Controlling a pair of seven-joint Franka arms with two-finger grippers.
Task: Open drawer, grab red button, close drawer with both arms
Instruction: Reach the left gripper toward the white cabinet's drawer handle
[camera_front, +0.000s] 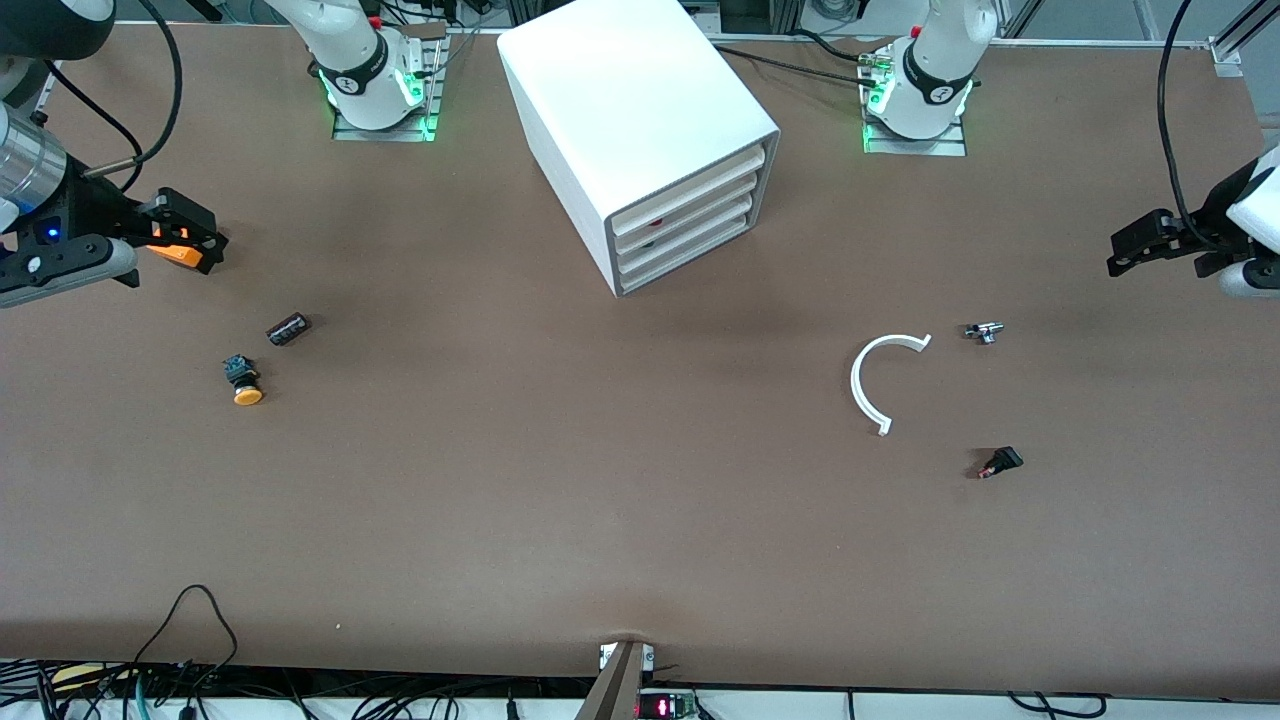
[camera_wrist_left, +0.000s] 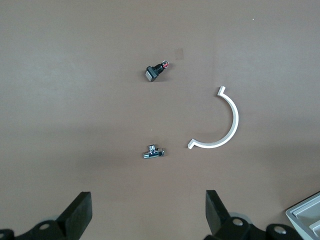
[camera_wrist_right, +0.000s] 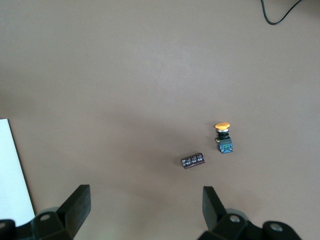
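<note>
The white cabinet (camera_front: 630, 100) stands at the middle of the table near the arms' bases. Its four drawers (camera_front: 690, 215) are all shut. A small red spot (camera_front: 656, 221) shows in the gap between the upper drawer fronts; I cannot tell what it is. The red-capped button is otherwise hidden. My left gripper (camera_front: 1120, 255) hangs open and empty over the left arm's end of the table, and it shows in the left wrist view (camera_wrist_left: 148, 220). My right gripper (camera_front: 205, 240) hangs open and empty over the right arm's end, and it shows in the right wrist view (camera_wrist_right: 147, 215).
An orange-capped button (camera_front: 243, 380) and a dark brown cylinder (camera_front: 288, 328) lie under the right gripper's end. A white C-shaped piece (camera_front: 880, 380), a small metal part (camera_front: 985, 332) and a small black part (camera_front: 1000, 462) lie toward the left arm's end.
</note>
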